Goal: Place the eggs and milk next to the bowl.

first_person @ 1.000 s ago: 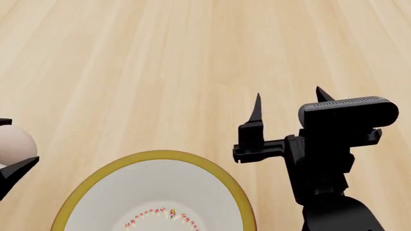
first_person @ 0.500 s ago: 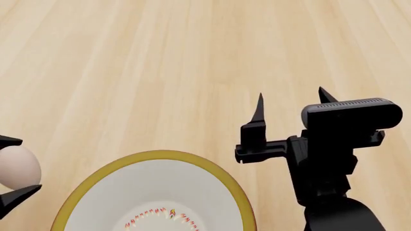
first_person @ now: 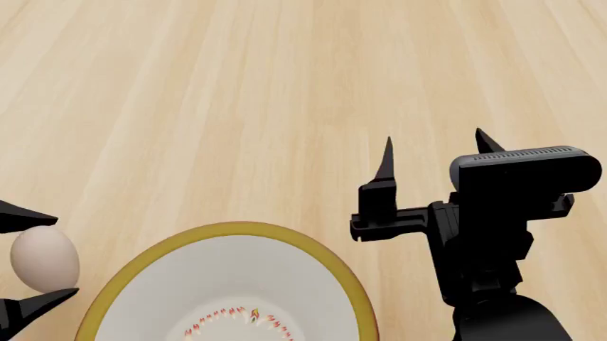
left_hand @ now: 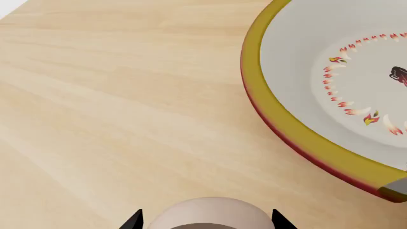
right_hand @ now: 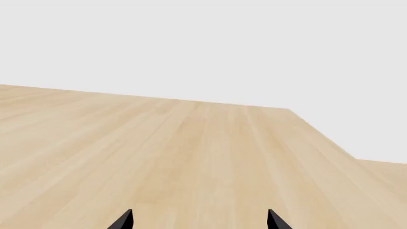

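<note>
Mostly it's the table (first_person: pixel 237 85): pale wood planks, grain running away from the robot, smooth, matte. Its far edge and a corner show in the right wrist view, w/ plain grey-white beyond; lots of bare wood ahead of both arms.

Next biggest, the bowl (first_person: pixel 180 245): wide, round, white inside, mustard-yellow rim, ring of small red-orange flame-like marks near the bottom. Sits at the near edge of the head view, cut off by the frame. From the left wrist the rim's outer lip looks reddish and a small dark mark sits at the bowl's centre; too small to read. No writing legible anywhere.

Right gripper (first_person: pixel 436 153): black, angular, pointed fingertips spread wide apart w/ nothing between them, held beside the bowl's right side, over bare wood.

Left gripper (first_person: pixel 33 259): only the black pointed tips visible at the frame's lower left, closed on a pale egg (first_person: pixel 45 258), one tip on each side. Egg is smooth, oval, beige-grey, just left of the bowl's rim, not touching it. Can't tell if it rests on the wood or hangs above.
</note>
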Tool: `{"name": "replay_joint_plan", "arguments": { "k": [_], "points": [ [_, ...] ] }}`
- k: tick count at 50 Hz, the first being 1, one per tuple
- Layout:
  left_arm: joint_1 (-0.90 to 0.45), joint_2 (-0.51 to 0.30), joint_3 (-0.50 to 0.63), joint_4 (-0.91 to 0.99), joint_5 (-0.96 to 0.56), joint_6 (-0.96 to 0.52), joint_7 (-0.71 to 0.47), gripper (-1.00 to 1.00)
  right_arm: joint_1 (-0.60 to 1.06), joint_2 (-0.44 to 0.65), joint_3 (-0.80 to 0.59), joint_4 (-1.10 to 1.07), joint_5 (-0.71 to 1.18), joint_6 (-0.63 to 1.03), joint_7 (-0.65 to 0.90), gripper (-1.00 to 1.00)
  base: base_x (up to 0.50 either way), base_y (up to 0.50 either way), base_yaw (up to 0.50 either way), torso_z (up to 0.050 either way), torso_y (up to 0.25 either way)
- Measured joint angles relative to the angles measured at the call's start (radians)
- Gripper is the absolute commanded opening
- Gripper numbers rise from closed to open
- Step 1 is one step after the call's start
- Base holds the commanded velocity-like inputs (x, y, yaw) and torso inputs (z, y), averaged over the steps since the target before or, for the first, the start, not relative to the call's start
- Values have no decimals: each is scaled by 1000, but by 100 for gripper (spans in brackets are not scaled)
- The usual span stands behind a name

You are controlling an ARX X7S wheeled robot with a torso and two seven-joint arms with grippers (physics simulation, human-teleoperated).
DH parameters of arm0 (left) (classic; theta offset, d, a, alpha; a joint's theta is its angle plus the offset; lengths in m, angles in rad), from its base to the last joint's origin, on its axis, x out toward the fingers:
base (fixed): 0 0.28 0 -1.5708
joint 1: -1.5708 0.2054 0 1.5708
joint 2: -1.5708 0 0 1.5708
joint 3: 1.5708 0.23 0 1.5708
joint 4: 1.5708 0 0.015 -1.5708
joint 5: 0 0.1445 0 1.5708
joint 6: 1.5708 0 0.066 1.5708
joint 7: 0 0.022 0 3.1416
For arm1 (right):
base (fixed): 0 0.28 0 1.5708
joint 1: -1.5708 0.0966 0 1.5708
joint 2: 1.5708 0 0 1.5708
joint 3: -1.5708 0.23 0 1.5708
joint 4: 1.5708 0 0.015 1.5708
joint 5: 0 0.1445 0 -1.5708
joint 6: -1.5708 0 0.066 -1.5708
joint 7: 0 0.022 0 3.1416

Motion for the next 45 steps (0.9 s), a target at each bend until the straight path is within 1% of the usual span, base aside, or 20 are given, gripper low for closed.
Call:
{"name": "replay_joint_plan", "arguments": {
  "k": [21,45],
  "points": [
    [-34,54,45,-50,39,24,35,-100,-10,13,10,-16,9,5,11,100,0,0,0,0,0],
    [-41,81,64,-85,51,48,46,-100,-13,17,12,-16,13,3,17,100,0,0,0,0,0]
  ]
}}
